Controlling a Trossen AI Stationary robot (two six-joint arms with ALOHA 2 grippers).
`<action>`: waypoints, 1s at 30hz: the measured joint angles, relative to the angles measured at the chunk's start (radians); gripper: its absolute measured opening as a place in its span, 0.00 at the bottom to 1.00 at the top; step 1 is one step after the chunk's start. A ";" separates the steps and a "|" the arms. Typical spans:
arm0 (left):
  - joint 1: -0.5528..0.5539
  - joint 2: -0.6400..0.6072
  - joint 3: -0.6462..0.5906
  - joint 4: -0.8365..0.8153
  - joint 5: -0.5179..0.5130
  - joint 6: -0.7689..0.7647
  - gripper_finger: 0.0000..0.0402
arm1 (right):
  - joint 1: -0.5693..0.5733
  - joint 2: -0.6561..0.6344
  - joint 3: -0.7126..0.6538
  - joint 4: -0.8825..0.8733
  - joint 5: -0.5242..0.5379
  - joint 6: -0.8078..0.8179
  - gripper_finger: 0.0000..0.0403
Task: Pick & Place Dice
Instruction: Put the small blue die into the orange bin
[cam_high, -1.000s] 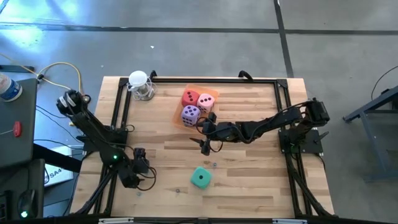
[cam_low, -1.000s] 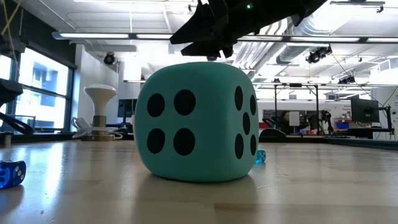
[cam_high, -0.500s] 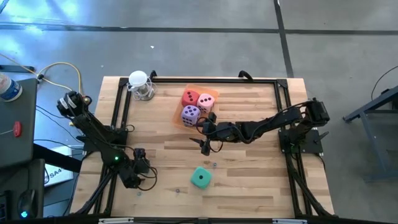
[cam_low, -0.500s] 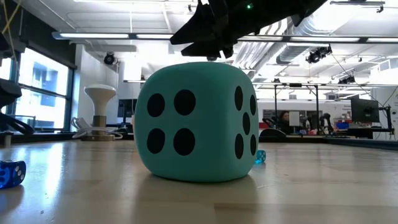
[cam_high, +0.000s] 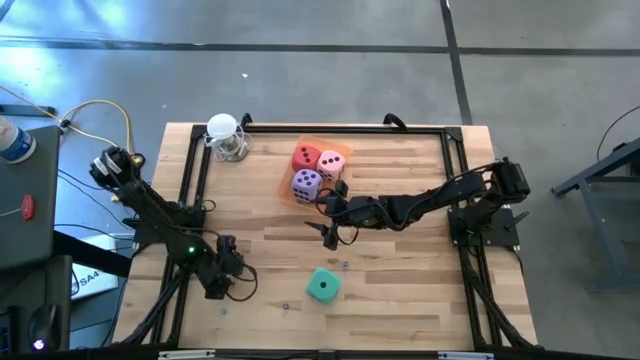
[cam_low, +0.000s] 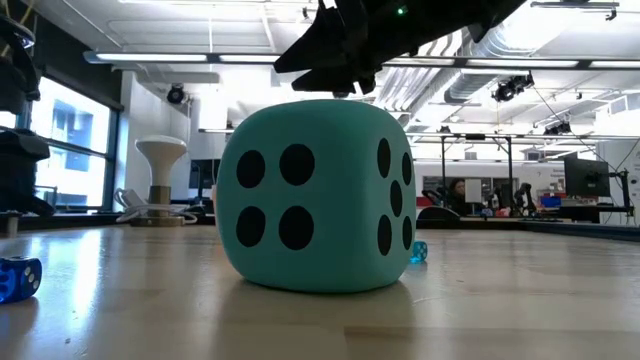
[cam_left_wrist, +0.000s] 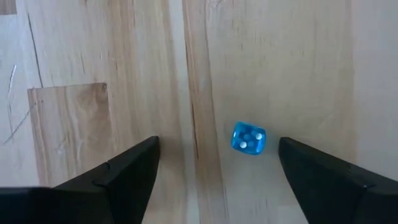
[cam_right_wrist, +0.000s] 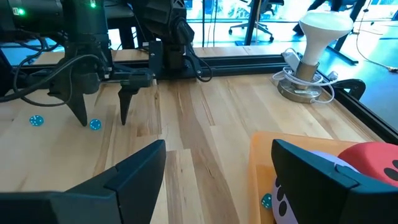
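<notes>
The teal-green die (cam_high: 322, 285) sits flat on the wood near the table's near edge; it fills the low view (cam_low: 315, 195). The red die (cam_high: 306, 157), pink die (cam_high: 332, 164) and purple die (cam_high: 307, 183) sit together in the orange tray (cam_high: 288, 190). My right gripper (cam_high: 328, 232) hovers open between tray and teal die, above the die in the low view (cam_low: 340, 55). My left gripper (cam_high: 222, 280) stands open at the near left, fingers pointing down on either side of a small blue die (cam_left_wrist: 249, 137) without touching it.
A white stand with coiled cable (cam_high: 228, 137) sits at the far left corner. Small translucent blue dice lie on the wood (cam_right_wrist: 94, 124) (cam_right_wrist: 37, 121) (cam_low: 418, 252), and one lies in the tray (cam_right_wrist: 266, 200). A black frame (cam_high: 345, 127) borders the table.
My left gripper has shifted a little toward the table's right, toward the teal die. The right arm and all four dice have kept still.
</notes>
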 joint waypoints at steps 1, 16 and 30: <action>0.002 0.000 -0.001 0.000 0.001 0.003 0.77 | 0.000 0.000 0.000 -0.002 0.000 0.000 0.71; 0.018 0.001 -0.001 0.019 -0.007 0.012 0.59 | 0.000 0.000 0.000 -0.015 0.000 -0.008 0.71; 0.055 0.001 -0.001 0.016 0.028 0.029 0.17 | 0.000 0.000 0.000 -0.029 0.000 -0.008 0.71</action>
